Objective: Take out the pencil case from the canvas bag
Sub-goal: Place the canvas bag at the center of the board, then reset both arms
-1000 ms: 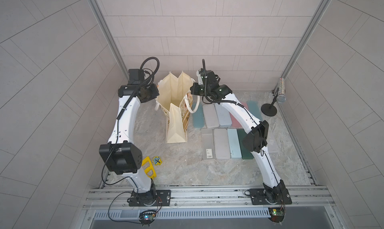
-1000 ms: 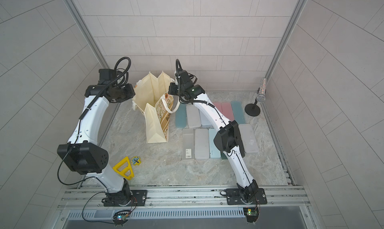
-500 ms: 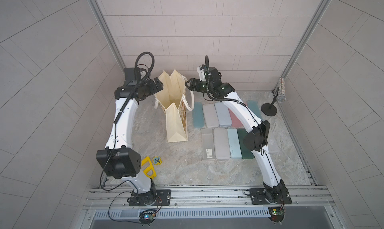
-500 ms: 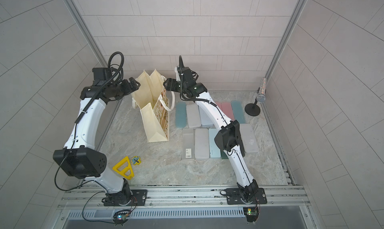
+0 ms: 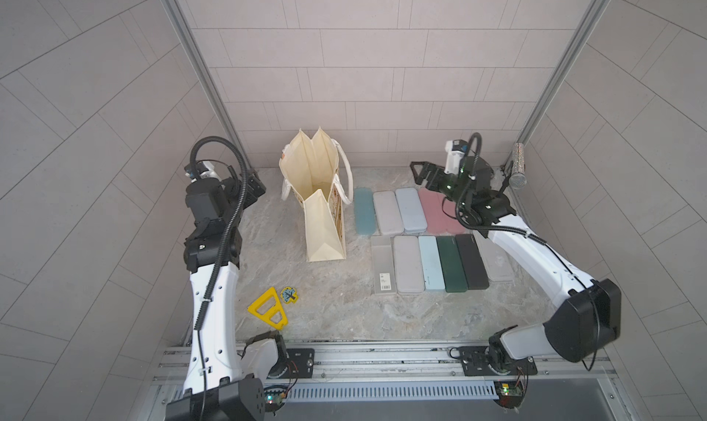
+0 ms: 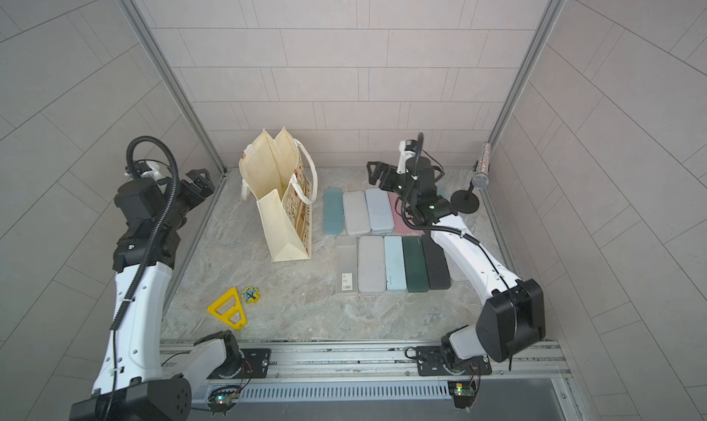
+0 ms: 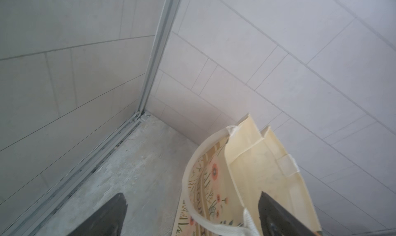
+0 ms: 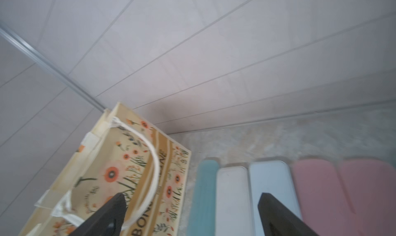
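Canvas bag (image 5: 325, 228) stands upright on worktop (image 5: 325, 304), close to back wall, mouth up & side folds spread, prob. so a reach from above gets in w/o fighting fabric. Rope handles (image 5: 347, 176) flop outward over bag's sides, so mouth isn't blocked. Pencil case: none visible in bag. Inside bag, both top views show only cream lining and bottom is hidden, so can't tell if one is in there. Two rows of laid-out cases (image 5: 388, 212) lie flat just beside bag on right arm's side. Left fingers (image 5: 254, 186) spread wide, empty, off bag's opposite side, not touching it. Right fingers (image 5: 420, 174) also wide open, nothing held, above the cases, well clear of bag. Arms flank bag; my guess is one steadies rim, other dips in.
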Robot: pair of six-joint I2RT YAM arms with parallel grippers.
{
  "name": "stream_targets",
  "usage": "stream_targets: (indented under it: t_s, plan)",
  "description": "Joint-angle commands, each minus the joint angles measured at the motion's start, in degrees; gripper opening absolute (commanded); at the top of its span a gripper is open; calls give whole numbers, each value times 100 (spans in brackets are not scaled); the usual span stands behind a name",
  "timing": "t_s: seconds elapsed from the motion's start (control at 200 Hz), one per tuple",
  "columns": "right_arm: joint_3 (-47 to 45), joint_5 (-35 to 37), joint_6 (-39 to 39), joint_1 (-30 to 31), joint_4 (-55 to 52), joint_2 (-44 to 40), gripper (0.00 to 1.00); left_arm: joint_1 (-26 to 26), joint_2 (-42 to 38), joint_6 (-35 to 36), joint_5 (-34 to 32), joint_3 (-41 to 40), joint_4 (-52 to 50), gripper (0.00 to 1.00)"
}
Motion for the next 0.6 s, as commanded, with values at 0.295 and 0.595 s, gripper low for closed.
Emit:
stream_targets:
  t_s: [0.295,0.595]
  plan:
    - [-2973,1982,-1899,-1276,727,-1219,100,-354,111,1068,-927,-4064,4471,100]
    - [-3837,2563,-2899,-1303,2721,-279,97,-1416,1440,2036,-1549,-4184,5397,100]
